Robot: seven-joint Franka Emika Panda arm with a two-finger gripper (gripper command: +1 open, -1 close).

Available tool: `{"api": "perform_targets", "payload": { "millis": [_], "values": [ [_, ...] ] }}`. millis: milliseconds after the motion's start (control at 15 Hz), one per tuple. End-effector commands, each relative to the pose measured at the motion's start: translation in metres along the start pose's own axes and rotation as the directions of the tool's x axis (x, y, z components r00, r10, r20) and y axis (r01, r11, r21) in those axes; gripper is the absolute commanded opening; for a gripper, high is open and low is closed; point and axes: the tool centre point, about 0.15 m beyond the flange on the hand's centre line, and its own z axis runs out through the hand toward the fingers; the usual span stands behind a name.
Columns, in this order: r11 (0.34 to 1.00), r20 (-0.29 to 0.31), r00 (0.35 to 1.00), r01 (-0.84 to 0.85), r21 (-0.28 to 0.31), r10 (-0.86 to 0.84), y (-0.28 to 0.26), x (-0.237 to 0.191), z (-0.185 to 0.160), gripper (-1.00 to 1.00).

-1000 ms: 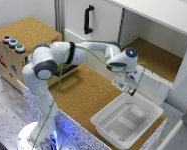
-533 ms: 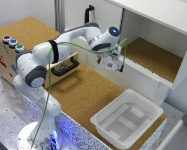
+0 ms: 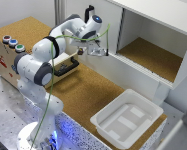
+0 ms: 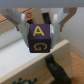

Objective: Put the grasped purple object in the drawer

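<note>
We saw a cork-topped table (image 3: pixel 93 92) running diagonally across the frame, edged by a speckled grey surface (image 3: pixel 8 107) at lower left. A big white cupboard (image 3: pixel 158 35) filled the upper right, its open bay cork-lined. Plain pale wall (image 3: pixel 23 10) at upper left, light even.

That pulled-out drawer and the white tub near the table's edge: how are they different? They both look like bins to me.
The drawer slides out of a light-wood box; the white tray stands free on the cork surface. The drawer has a black bar handle; the tray has none. The robot's arm partly hides the drawer, while the tray is in full view. Both are shallow, rectangular and open on top.
</note>
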Motion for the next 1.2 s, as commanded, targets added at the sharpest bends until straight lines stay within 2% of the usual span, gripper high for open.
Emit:
{"api": "perform_targets", "payload": {
  "millis": [0,133,467,600,667,733,867,1000,1067,1133],
  "values": [
    [0.983,0.162,0.971,0.183,-0.033,-0.175,-0.046,0.059,0.072,-1.0],
    [0.961,0.202,0.945,0.272,-0.053,-0.256,-0.066,0.065,0.093,-1.0],
    [0.892,0.288,0.86,0.451,-0.045,-0.42,-0.098,0.06,0.135,-1.0],
    [0.874,0.284,0.845,0.484,-0.047,-0.452,-0.103,0.053,0.148,-1.0],
    [0.864,0.259,0.846,0.498,-0.068,-0.467,-0.107,0.047,0.153,-1.0],
    [0.838,0.269,0.829,0.533,-0.116,-0.49,-0.114,0.039,0.163,-1.0],
    [0.827,0.281,0.81,0.555,-0.085,-0.515,-0.117,0.031,0.181,-1.0],
    [0.843,0.278,0.825,0.532,-0.083,-0.493,-0.111,0.031,0.191,-1.0],
    [0.854,0.277,0.833,0.515,-0.071,-0.479,-0.11,0.035,0.19,1.0],
    [0.856,0.256,0.841,0.51,-0.083,-0.477,-0.113,0.041,0.183,1.0]
  ]
}}
